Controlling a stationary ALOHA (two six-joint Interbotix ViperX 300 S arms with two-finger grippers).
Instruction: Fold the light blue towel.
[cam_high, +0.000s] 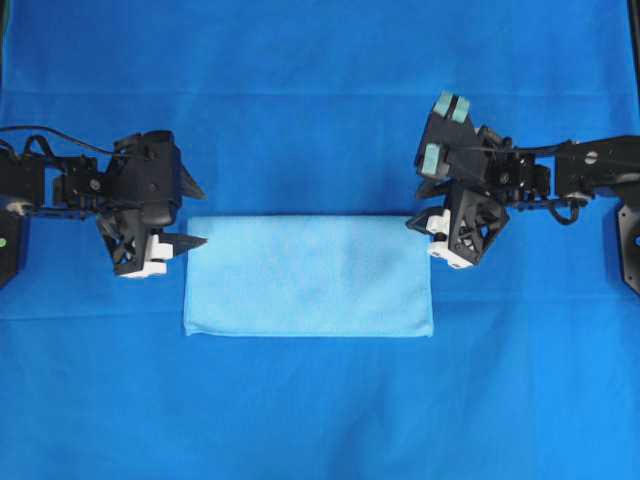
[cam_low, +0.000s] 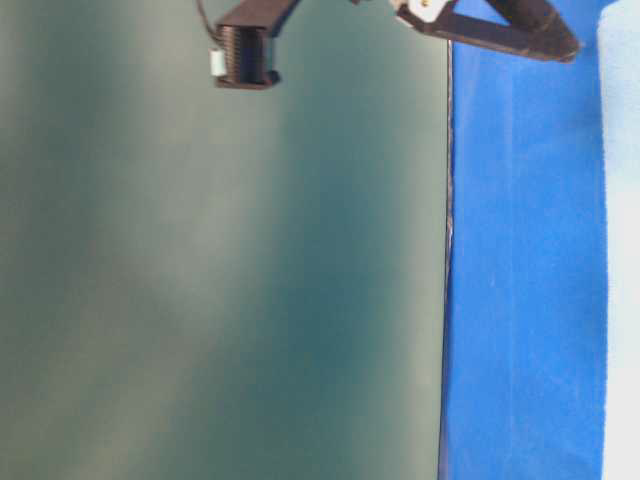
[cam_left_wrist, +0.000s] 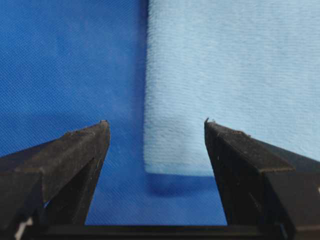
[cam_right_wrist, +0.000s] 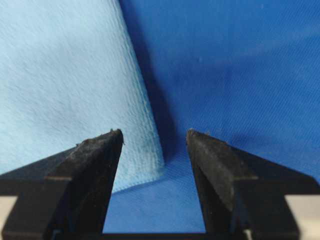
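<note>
1. The light blue towel (cam_high: 308, 276) lies flat in the middle of the dark blue table covering (cam_high: 320, 400), folded into a rectangle that runs wide from left to right in the overhead view.
2. Its 4 edges look straight and its corners lie down on the covering; the upper long edge casts a thin shadow, and the surface shows no raised wrinkles.
3. Bare blue covering surrounds the towel on all sides, with broad open stretches above and below it in the overhead view.
4. The left gripper (cam_high: 197, 215) sits at the towel's upper left corner, its 2 fingers spread apart and holding nothing; 1 fingertip reaches just over the towel's short left edge.
5. In the left wrist view, a towel corner (cam_left_wrist: 165, 167) lies between the spread fingers (cam_left_wrist: 82, 150), with blue covering showing around it.
6. The right gripper (cam_high: 418, 206) sits at the towel's upper right corner, its fingers likewise parted and empty.
7. In the right wrist view, that corner (cam_right_wrist: 150, 165) lies between the parted fingers (cam_right_wrist: 97, 155), nearer the right one.
8. Both arms reach in from the sides at about the same height in the overhead view, wrists turned toward the towel.
9. The table-level view shows a strip of covering, a sliver of towel at the right edge, and arm parts at the top.
</note>
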